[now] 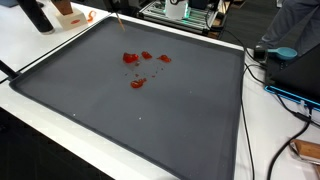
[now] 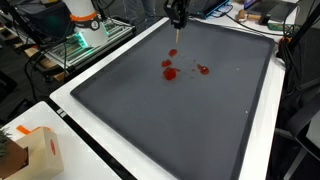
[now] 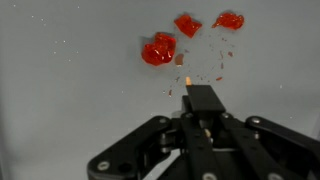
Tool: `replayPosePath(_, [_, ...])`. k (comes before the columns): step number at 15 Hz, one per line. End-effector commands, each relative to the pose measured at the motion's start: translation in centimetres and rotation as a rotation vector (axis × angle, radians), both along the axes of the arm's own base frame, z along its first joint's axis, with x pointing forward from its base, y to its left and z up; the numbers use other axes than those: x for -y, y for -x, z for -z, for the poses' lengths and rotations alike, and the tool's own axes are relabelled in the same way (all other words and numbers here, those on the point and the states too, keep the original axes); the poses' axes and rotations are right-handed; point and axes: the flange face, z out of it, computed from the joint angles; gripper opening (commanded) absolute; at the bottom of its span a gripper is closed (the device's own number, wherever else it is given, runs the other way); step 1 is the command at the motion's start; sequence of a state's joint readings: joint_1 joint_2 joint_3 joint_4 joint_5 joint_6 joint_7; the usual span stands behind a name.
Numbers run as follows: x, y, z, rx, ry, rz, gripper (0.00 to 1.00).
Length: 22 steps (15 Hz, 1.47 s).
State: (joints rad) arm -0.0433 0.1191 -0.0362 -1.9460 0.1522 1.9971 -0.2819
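My gripper (image 3: 200, 96) hangs over the far part of a dark grey mat (image 1: 150, 120) and is shut on a thin wooden stick (image 2: 176, 38) that points down at the mat. In the wrist view the stick's orange tip (image 3: 188, 80) shows just past the black fingertips (image 3: 200, 104). Right beyond the tip lies a cluster of red jelly-like pieces (image 3: 158, 48), with two more (image 3: 187, 24) (image 3: 229, 20) farther on and small red crumbs scattered around. Both exterior views show the red pieces (image 1: 135, 60) (image 2: 170, 70) on the mat, close to the stick.
The mat lies on a white table (image 2: 70, 135). A cardboard box (image 2: 35, 150) stands on the table beside the mat. The robot base (image 2: 85, 20) and equipment stand at the far end. Cables (image 1: 290, 98) and a blue object (image 1: 283, 52) lie alongside.
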Motion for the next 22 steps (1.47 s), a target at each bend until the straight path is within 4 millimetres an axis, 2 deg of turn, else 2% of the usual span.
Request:
replayPosePath(1, [0.1, 1.7, -0.7, -0.001, -0.041, -0.022, 0.03])
replayPosePath(11, [0.0, 2.9, -1.3, 0.011, -0.055, -0.048, 0.03])
replayPosePath(12, [-0.2, 1.7, -1.2, 0.015, -0.024, -0.04, 0.13])
replayPosePath(22, [-0.2, 1.8, -1.2, 0.016, -0.024, -0.043, 0.13])
